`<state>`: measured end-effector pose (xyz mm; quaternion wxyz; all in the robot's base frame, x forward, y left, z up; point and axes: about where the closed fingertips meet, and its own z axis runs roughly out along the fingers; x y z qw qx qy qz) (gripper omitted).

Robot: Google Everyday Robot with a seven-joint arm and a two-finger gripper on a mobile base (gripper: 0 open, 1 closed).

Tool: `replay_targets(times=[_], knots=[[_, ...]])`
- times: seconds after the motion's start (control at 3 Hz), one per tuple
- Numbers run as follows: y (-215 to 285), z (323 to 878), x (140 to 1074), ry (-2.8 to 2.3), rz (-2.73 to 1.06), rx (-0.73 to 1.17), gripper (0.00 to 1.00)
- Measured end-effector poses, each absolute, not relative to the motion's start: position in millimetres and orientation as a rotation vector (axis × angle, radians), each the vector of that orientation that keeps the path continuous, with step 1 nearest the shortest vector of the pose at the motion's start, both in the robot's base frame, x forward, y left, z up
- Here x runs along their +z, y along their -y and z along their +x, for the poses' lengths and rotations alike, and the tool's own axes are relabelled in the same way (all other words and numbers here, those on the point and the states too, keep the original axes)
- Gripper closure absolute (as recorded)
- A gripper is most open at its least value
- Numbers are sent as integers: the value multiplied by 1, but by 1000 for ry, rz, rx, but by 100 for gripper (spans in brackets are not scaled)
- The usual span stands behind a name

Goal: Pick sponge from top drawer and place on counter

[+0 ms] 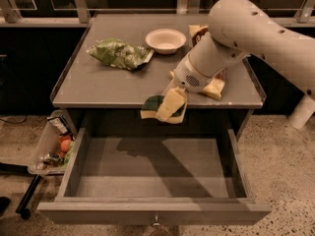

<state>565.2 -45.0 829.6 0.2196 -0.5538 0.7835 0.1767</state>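
Observation:
My gripper (167,107) is shut on the sponge (153,105), a small pad with a dark green face over pale yellow foam. It holds the sponge in the air at the front edge of the counter (108,82), above the back of the open top drawer (152,173). The drawer is pulled out and nothing shows inside it. Its front panel carries a small metal knob (156,223). My white arm (246,28) reaches in from the upper right over the counter.
On the counter lie a light green snack bag (119,53), a white bowl (166,40) and a tan snack bag (199,33) partly behind my arm. A clear plastic side bin (54,144) with items hangs left of the drawer. A metal railing runs behind.

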Motion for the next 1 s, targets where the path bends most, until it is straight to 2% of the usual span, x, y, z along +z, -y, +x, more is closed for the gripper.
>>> replay_targets(times=[0.67,1.0], knots=[[32,569,878,-2100,-1547,417,100],[25,591,887,-2058,-1560,425,100]])
